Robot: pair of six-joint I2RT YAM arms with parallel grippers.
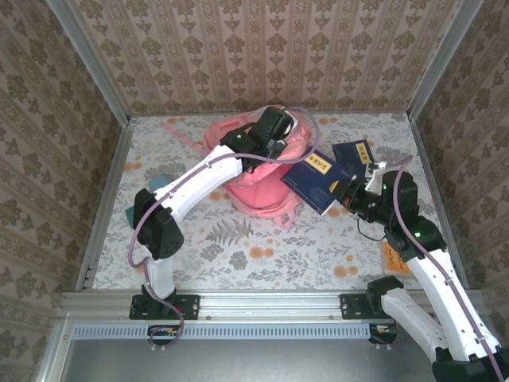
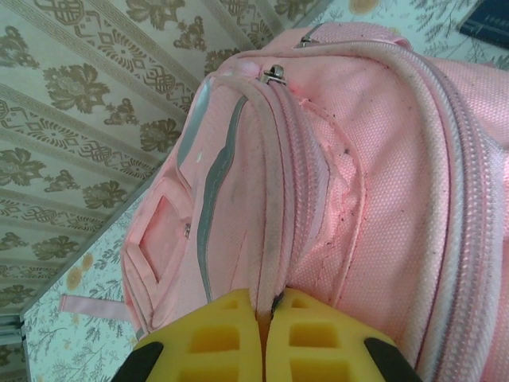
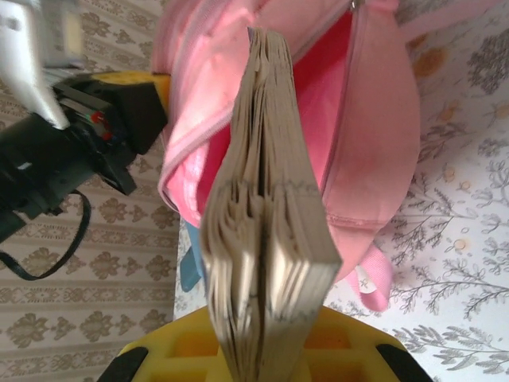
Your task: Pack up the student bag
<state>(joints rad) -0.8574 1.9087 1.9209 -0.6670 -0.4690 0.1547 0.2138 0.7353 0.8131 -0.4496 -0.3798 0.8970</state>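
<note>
The pink student bag lies in the middle of the table, its mouth facing right and showing a red lining. My left gripper is shut on a piped zipper edge of the bag, at the bag's far top. My right gripper is shut on a dark blue book, held at a slant just right of the bag's mouth. In the right wrist view the book's fanned page edges rise from between the yellow fingers, pointing at the opening.
A second dark blue book lies behind the held one. A teal case sits left of the bag, another teal piece by the left arm. An orange item lies at the right edge. Patterned walls enclose three sides.
</note>
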